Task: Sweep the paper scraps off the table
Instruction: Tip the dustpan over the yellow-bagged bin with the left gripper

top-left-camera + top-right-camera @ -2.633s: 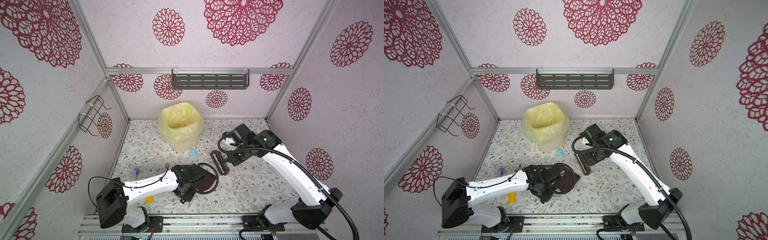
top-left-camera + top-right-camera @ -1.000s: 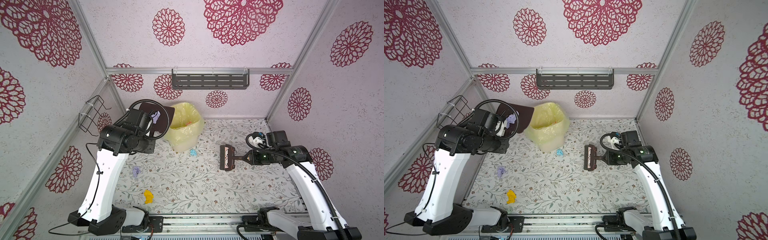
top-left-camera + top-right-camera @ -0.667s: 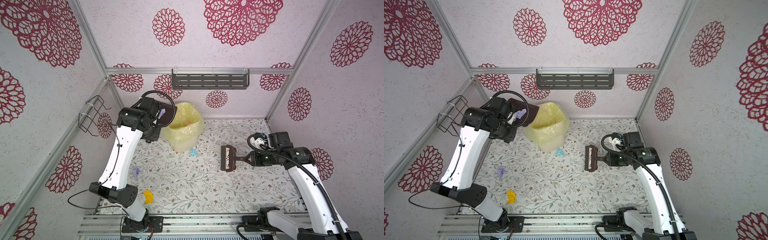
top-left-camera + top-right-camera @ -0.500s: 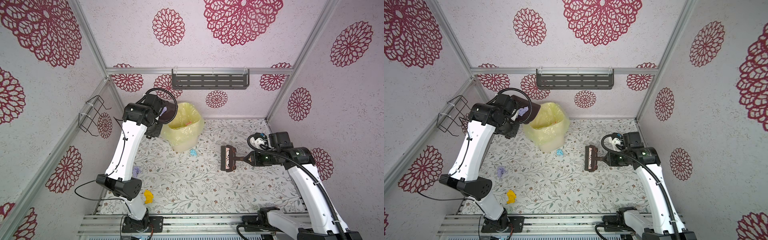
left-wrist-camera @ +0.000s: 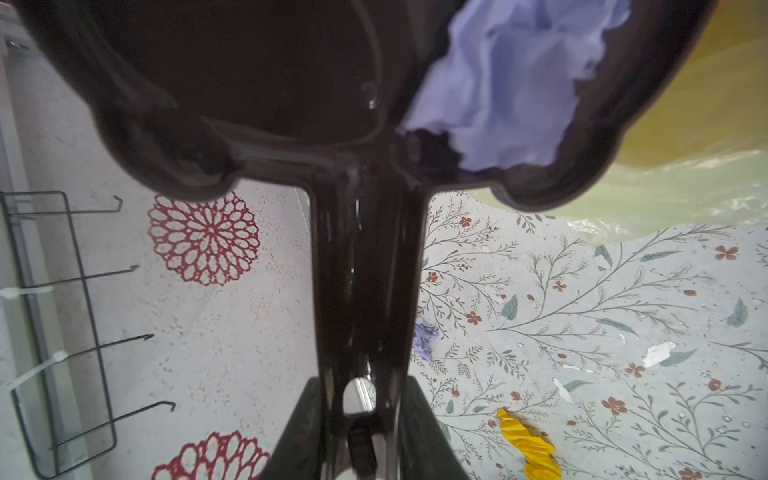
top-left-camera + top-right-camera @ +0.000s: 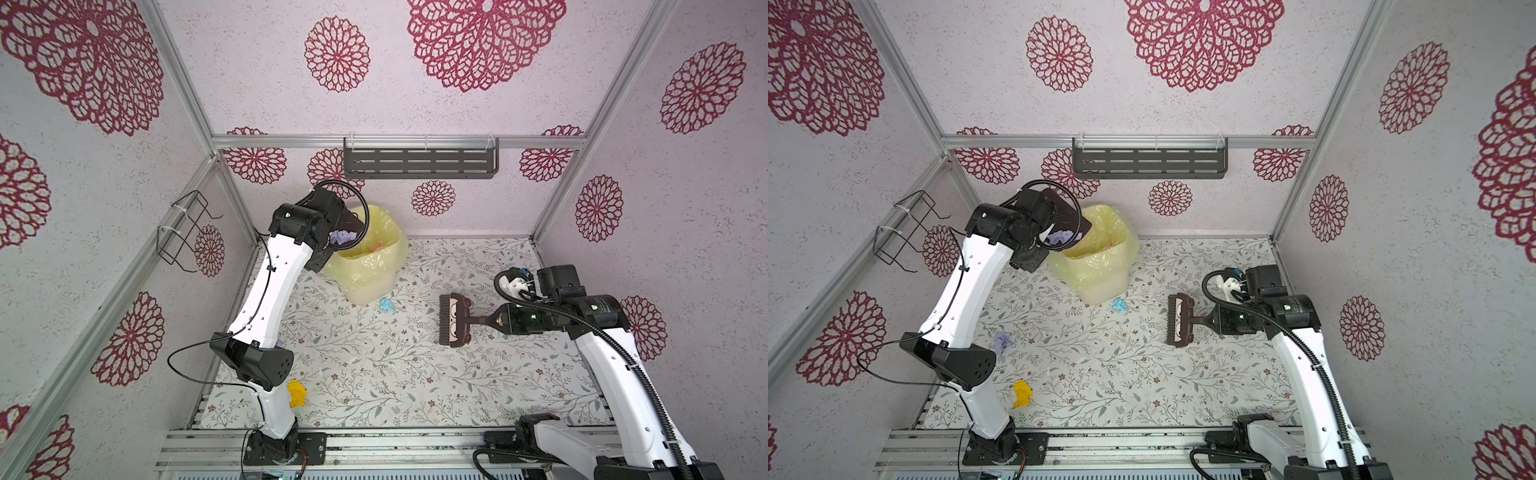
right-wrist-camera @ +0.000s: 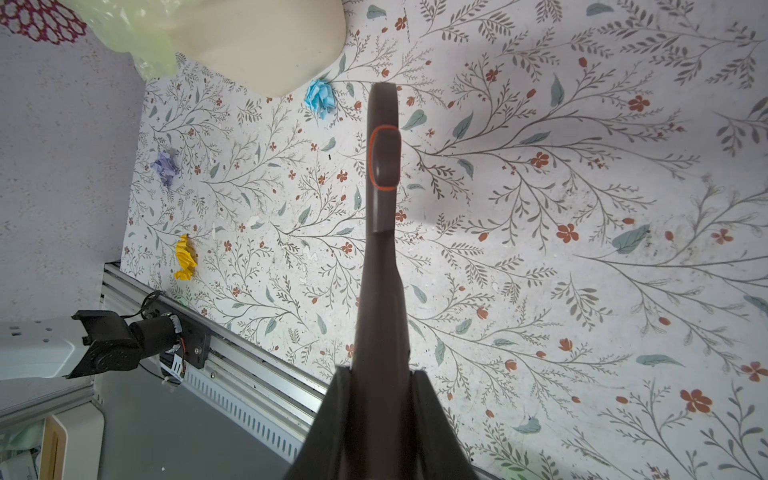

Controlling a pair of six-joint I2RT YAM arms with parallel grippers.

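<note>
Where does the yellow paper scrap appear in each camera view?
In a top view: yellow scrap on the table near the left arm's base.
In a top view: yellow scrap, same spot.
Left wrist: yellow scrap past the dustpan handle.
Right wrist: yellow scrap near the front rail.
Shared landmark: bagged bin.
</note>
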